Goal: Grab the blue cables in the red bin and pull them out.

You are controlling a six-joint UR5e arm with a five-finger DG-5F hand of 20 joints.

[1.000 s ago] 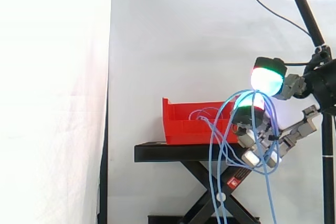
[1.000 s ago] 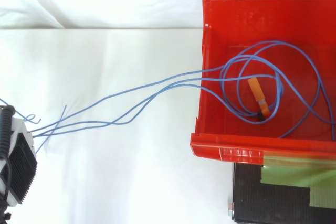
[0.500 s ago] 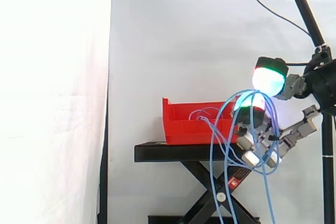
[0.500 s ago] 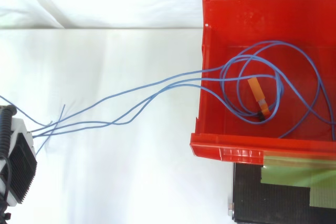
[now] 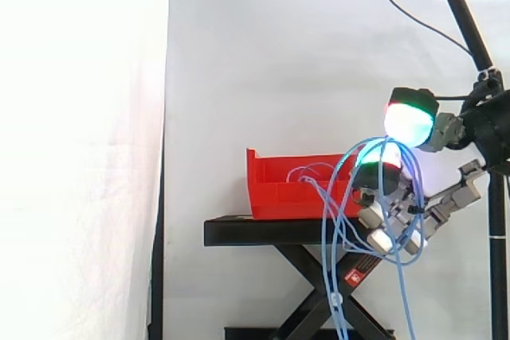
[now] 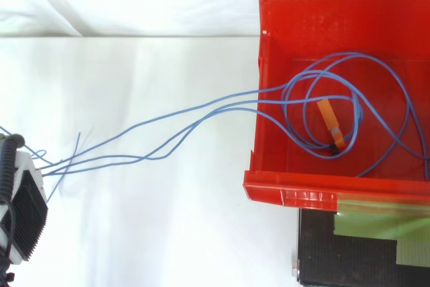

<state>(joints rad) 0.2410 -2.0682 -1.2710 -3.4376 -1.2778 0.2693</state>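
The red bin (image 5: 279, 189) stands on a black stand (image 5: 255, 231). Thin blue cables (image 6: 201, 115) lie looped on the floor of the red bin (image 6: 289, 194) around an orange tag (image 6: 330, 124). Several strands run out over its left wall to my hand (image 6: 23, 213) at the view's left edge. In the side view my hand (image 5: 398, 212) is to the right of the bin, about level with its rim. Its curled fingers are shut on the blue cables (image 5: 328, 220), which arch over the glowing fingertips (image 5: 409, 119) and hang down in long loops.
A scissor frame (image 5: 311, 292) carries the black stand. A dark pole with a camera (image 5: 472, 29) rises at the far right behind my arm. The white curtain is the backdrop. Green-taped black equipment (image 6: 363, 247) lies below the bin in the top view.
The loose cable ends near my hand have swung a little, and the hanging loops have shifted slightly. The loops in the bin and my hand have hardly moved.
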